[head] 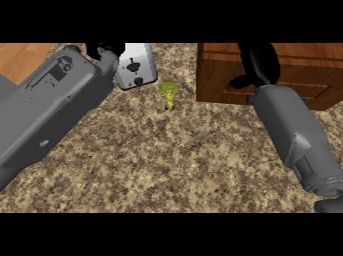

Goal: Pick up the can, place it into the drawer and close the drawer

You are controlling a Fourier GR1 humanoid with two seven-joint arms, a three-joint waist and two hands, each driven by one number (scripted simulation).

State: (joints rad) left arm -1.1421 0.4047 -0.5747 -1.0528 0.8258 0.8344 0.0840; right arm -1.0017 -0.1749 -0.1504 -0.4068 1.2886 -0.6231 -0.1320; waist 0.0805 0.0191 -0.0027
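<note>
The drawer (277,75) seems to be at the closing step; it should be pushed straight, with the push kept centred on its front. The right hand (257,62) is laid against the drawer with fingers rather straight, nothing held; the left hand (104,50) is mostly hidden, its opening cannot be told. The can is not seen, presumably already inside.

We see a speckled brown granite tabletop (174,165). On it stands a wooden drawer unit (292,70); just left of that unit lies a small yellow-green object (169,93).
</note>
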